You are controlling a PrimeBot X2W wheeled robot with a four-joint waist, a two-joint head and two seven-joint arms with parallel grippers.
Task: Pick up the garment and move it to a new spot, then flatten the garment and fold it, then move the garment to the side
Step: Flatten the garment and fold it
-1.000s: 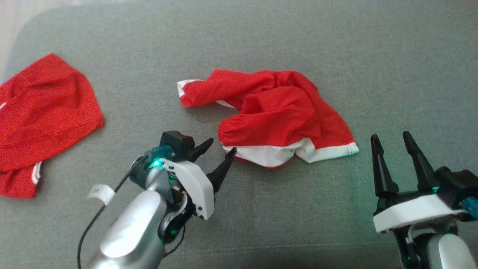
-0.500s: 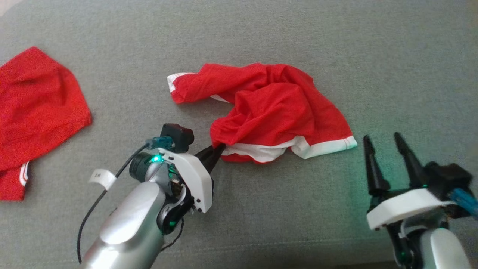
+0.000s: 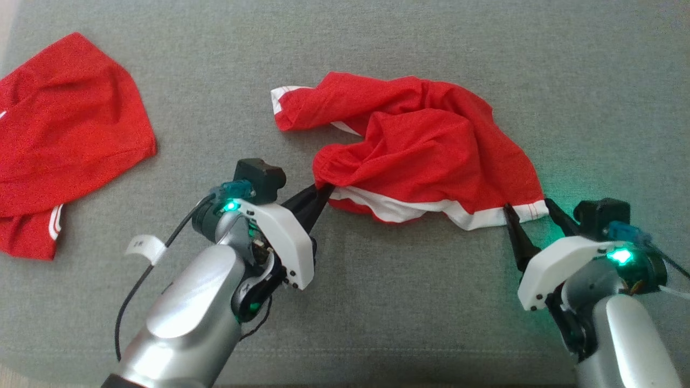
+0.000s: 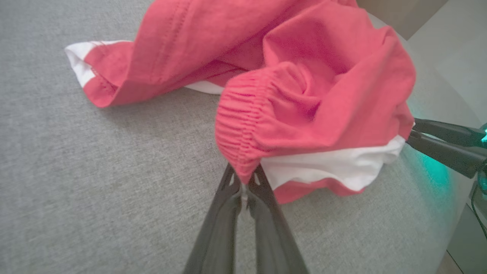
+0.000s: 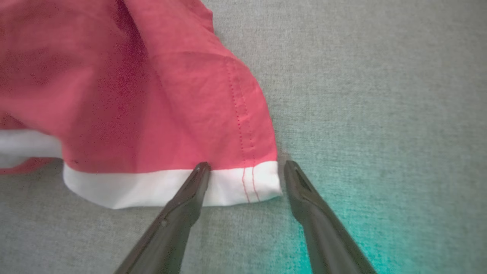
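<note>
The red garment (image 3: 431, 156) lies crumpled near the middle of the grey cushion (image 3: 409, 302), well apart from a 2nd red garment (image 3: 64, 129) at the cushion's left edge. The left gripper (image 3: 319, 193) has its fingers (image 4: 220, 228) pressed together on a small bite of the gathered waistband (image 4: 236, 129). The right gripper (image 3: 531, 211) has its fingers (image 5: 179, 213) spread, 1 tip on the white hem (image 5: 228, 186) and the other on bare cushion just past the hem's corner, so nothing is held there yet. The main risk is that right-hand grasp: the fingers may close flat on the cushion and push the thin hem away, or catch only 1 layer. The left pinch also looks shallow and could slip off the elastic when lifted. With only 1 hold, the garment would hang bunched and land as crumpled as it is now.
</note>
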